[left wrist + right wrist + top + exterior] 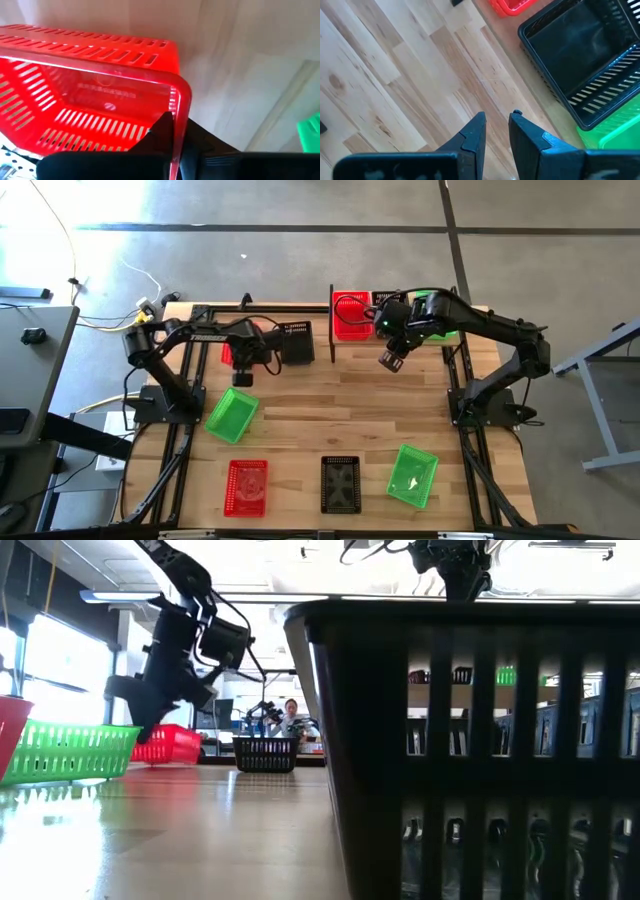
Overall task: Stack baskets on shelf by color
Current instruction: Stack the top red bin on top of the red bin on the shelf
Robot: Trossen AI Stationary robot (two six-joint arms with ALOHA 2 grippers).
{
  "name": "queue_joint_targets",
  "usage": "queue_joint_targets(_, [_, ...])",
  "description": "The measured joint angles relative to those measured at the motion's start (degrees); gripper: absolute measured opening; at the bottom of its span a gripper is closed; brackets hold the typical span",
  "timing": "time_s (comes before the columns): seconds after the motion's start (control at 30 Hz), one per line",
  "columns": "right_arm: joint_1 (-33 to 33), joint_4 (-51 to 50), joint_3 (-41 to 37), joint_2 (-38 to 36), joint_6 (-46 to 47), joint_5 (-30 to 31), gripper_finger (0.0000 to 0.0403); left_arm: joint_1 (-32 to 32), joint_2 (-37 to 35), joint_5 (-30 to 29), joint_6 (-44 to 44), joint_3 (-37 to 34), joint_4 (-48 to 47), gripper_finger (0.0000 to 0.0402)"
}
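Red plastic fills the left wrist view: the left gripper (170,145) has its jaws clenched on the rim of a red basket (90,85), one finger inside the wall and one outside. From above, that basket (228,350) sits at the far left of the desk (330,410), mostly hidden under the arm, just beside a black basket (297,343) that stands apart from the shelf. The low view seems to show the red basket slightly tilted, though the angle is poor.

On the shelf (334,340), at the far edge of the desk, stand a second red basket (351,315), a black one (575,55) next to it, and a green one (620,131) after that, largely covered by the right arm. The right gripper (496,131) hovers over bare wood in front of the shelf, jaws parted a little and holding nothing.

Loose on the desk lie a green basket (232,416) at the left, and along the near edge a red basket (246,486), a black basket (340,483) and another green basket (413,476), all well apart. A person (292,716) sits in the room beyond.
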Motion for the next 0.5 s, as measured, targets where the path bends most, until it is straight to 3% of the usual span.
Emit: queue_joint_targets(0.5, [6.4, 5.3, 0.0, 0.0, 5.7, 2.5, 0.0069, -11.0, -16.0, 0.0, -9.5, 0.0, -5.0, 0.0002])
